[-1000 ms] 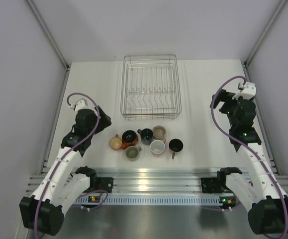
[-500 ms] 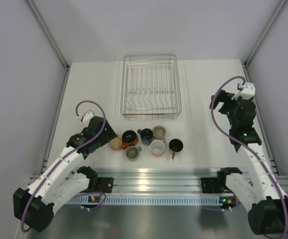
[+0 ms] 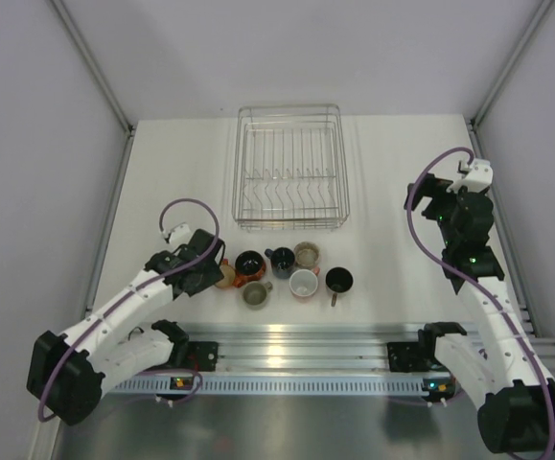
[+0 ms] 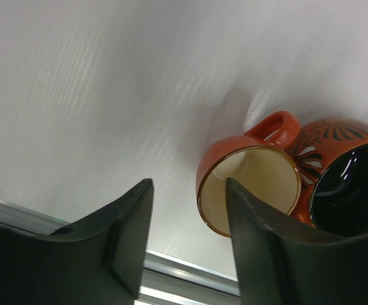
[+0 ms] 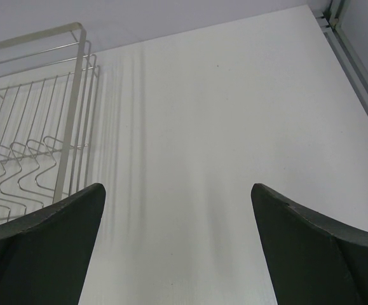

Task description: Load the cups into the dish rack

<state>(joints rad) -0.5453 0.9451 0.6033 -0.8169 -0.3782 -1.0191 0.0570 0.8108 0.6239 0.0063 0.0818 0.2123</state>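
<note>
Left end effector (image 4: pixel 189 185) spread beside upright orange cup (image 4: pixel 250 184), handle pointing away.

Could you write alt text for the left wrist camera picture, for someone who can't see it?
An orange mug with a cream inside sits on a white table, right beside a second orange mug with a dark inside. The left claw, open, fills the bottom of the picture, close to the first mug.

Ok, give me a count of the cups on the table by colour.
orange cups: 2
dark blue cup: 1
pink cup: 1
black cup: 1
olive-grey cups: 2
Total: 7 cups
</note>
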